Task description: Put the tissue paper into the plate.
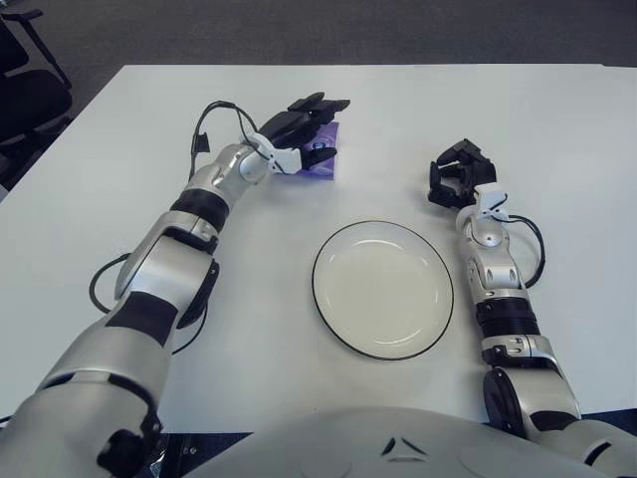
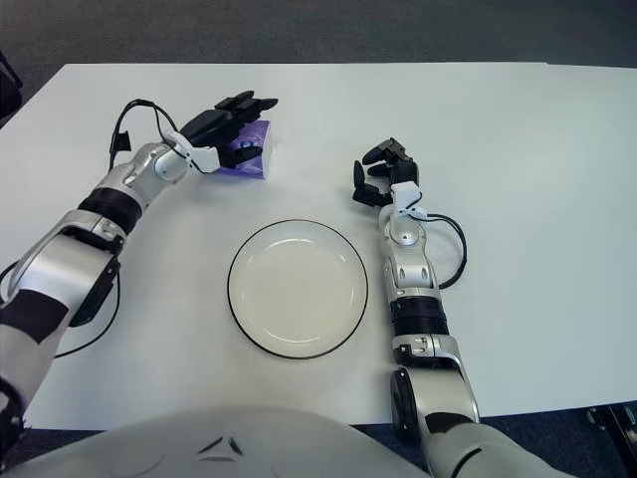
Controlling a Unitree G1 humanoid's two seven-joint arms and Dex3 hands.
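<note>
The small purple plastic-wrapped pack of tissue paper is lying on the white table at about eleven o'clock from the round white black-rimmed plate, well apart from it; it looks light, soft and a little slippery, so pinching it across its short sides seems wisest. The left hand is hovering over the pack's nine-o'clock side, fingers spread and gripping nothing yet. The right hand is showing at the plate's two o'clock, fingers curled and empty.
</note>
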